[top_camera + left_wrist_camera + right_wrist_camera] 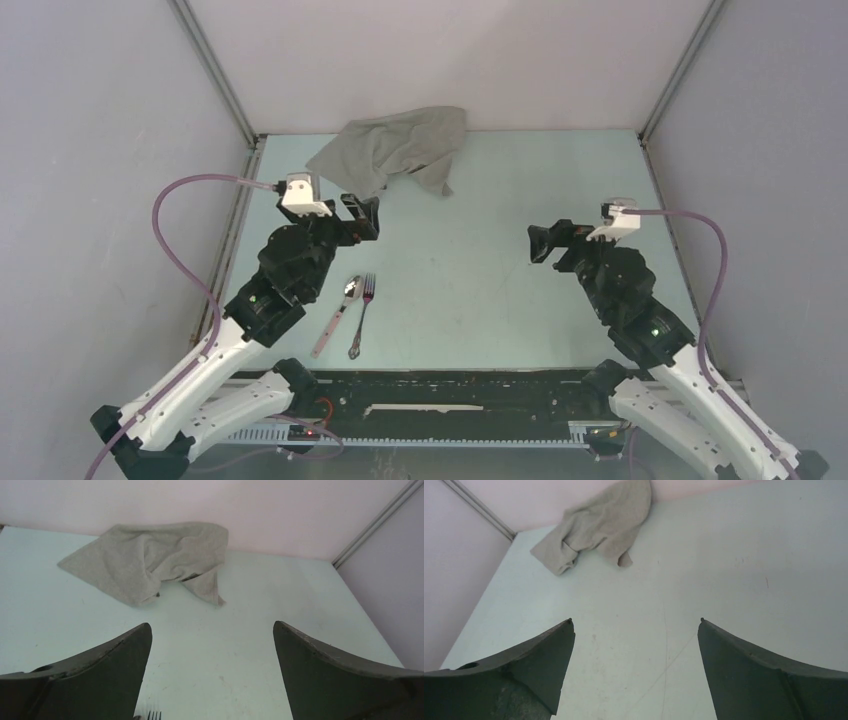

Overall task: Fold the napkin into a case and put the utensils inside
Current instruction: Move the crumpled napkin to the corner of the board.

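Observation:
The grey napkin (395,150) lies crumpled at the back of the table, against the rear wall; it also shows in the left wrist view (150,560) and the right wrist view (596,525). No case shape is formed. The spoon with the pale pinkish handle (338,315) and the all-metal fork (361,315) lie side by side near the front, left of centre. My left gripper (365,215) is open and empty, above the table between napkin and utensils; the fork tines (154,715) peek in at its view's bottom edge. My right gripper (540,243) is open and empty at the right.
The pale green table (480,270) is boxed in by grey walls at the back and sides, with metal corner posts (215,75) at the rear corners. A black rail (450,385) runs along the front edge between the arm bases.

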You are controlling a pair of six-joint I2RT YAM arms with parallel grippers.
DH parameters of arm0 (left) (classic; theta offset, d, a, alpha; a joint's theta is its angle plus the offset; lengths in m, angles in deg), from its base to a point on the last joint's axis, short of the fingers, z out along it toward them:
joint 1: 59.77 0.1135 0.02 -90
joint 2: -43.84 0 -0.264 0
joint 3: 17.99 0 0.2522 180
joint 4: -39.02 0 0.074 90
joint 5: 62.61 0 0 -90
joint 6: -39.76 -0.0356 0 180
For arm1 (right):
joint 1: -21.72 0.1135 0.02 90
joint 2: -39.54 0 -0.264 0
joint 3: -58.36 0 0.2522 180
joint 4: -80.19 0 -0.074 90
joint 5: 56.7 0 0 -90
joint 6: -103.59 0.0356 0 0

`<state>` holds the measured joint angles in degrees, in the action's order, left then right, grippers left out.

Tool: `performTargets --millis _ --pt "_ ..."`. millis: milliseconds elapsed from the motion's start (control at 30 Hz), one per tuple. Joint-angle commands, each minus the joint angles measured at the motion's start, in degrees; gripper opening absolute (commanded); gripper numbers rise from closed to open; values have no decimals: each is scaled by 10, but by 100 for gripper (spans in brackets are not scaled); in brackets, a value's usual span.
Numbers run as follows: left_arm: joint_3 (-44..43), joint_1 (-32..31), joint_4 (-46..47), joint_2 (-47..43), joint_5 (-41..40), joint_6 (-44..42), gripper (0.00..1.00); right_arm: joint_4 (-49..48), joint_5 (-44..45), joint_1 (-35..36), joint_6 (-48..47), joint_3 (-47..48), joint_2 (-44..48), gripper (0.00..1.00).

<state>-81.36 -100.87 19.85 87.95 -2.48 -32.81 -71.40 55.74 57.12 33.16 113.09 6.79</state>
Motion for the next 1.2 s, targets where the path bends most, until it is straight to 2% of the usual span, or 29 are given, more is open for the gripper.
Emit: performTargets --millis 0,100,300,433,533,633,700,833,1000,1167 --pt "-22 11 -45 2 3 26 100 -18 -1 -3 33 -5 -63 100" --pt "-28 19 -66 15 6 31 100 -71 -42 -14 41 -6 -140 100" --pt "-59 34 -131 53 7 38 100 -261 -267 -90 134 15 -362 100" --pt "-63 48 -164 64 28 47 100 -312 -329 -107 202 123 -551 99" --pt "-42 63 -167 56 53 63 100 -357 -394 -117 279 214 -708 90" --pt "-19 81 -165 45 80 86 100 -386 -426 -124 343 286 -800 85" --pt "-8 88 -163 39 96 99 100 -390 -434 -128 368 333 -862 81" --pt "15 94 -157 27 117 117 100 -312 -422 -134 361 445 -939 71" --pt "23 99 -154 26 126 125 100 -280 -413 -143 356 511 -997 62" --pt "23 100 -148 28 131 128 100 -228 -409 -148 338 590 -1052 60"
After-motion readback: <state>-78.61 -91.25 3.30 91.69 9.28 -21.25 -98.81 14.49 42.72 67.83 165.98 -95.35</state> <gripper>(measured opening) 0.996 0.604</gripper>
